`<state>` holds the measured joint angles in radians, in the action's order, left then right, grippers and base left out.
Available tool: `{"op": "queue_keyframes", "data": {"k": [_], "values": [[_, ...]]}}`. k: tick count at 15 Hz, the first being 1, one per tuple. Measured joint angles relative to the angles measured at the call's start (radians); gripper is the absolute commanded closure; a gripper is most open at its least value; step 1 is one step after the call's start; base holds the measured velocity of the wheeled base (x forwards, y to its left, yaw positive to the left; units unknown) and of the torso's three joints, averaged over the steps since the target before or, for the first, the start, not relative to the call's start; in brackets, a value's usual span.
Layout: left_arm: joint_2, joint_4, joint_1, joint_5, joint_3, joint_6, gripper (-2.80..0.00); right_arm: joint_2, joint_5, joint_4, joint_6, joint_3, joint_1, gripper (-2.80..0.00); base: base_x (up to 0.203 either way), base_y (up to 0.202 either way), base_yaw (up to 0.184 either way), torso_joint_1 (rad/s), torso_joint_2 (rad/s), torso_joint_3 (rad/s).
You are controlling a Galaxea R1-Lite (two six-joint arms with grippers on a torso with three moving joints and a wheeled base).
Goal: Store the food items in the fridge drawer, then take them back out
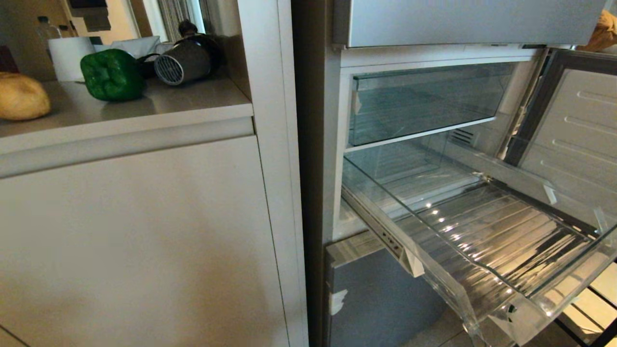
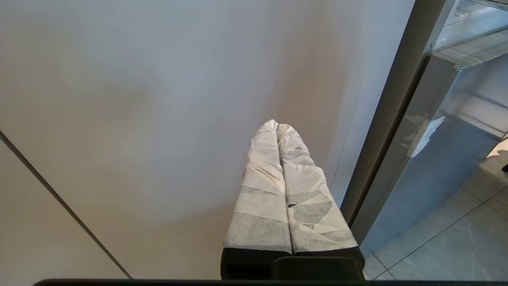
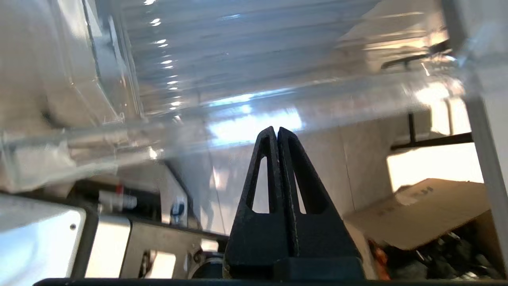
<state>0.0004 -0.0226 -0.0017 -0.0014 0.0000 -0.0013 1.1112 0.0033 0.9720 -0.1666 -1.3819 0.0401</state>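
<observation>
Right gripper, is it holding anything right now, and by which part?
Nothing. The right gripper is shut on itself, empty, below the fridge drawer front edge.

On my head feed the left half is a pale cabinet front (image 1: 144, 241) under a grey countertop (image 1: 159, 103), warm light washing across both. Upper left I see a white paper roll (image 1: 70, 57) and a dark hair dryer (image 1: 185, 60) — both back on the counter. The silver-grey fridge (image 1: 462, 21) fills the right side, its door (image 1: 573, 130) swung open. Lower right, a strip of pale tiled floor (image 1: 590, 301) catches bright light.
</observation>
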Motion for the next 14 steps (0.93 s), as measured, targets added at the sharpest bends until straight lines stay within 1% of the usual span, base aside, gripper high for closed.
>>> {"op": "queue_keyframes", "data": {"k": [4,5,7,10,12,14], "values": [[0.000,0.000,0.000,0.000,0.000,0.000,0.00,-0.283,-0.145,-0.207,0.023,0.247,-0.011,0.00,0.000,0.000,0.000,0.000,0.00,0.000],[0.000,0.000,0.000,0.000,0.000,0.000,0.00,-0.363,-0.171,-0.262,0.026,0.301,-0.013,0.00,0.000,0.000,0.000,0.000,0.00,0.000],[0.000,0.000,0.000,0.000,0.000,0.000,0.00,-0.513,-0.210,-0.329,0.036,0.378,-0.015,0.00,0.000,0.000,0.000,0.000,0.00,0.000],[0.000,0.000,0.000,0.000,0.000,0.000,0.00,-0.697,-0.277,-0.365,0.083,0.468,-0.019,0.00,0.000,0.000,0.000,0.000,0.00,0.000],[0.000,0.000,0.000,0.000,0.000,0.000,0.00,-0.754,-0.286,-0.367,0.120,0.505,-0.065,0.00,0.000,0.000,0.000,0.000,0.00,0.000],[0.000,0.000,0.000,0.000,0.000,0.000,0.00,-0.793,-0.285,-0.370,0.132,0.555,-0.117,0.00,0.000,0.000,0.000,0.000,0.00,0.000]]}}
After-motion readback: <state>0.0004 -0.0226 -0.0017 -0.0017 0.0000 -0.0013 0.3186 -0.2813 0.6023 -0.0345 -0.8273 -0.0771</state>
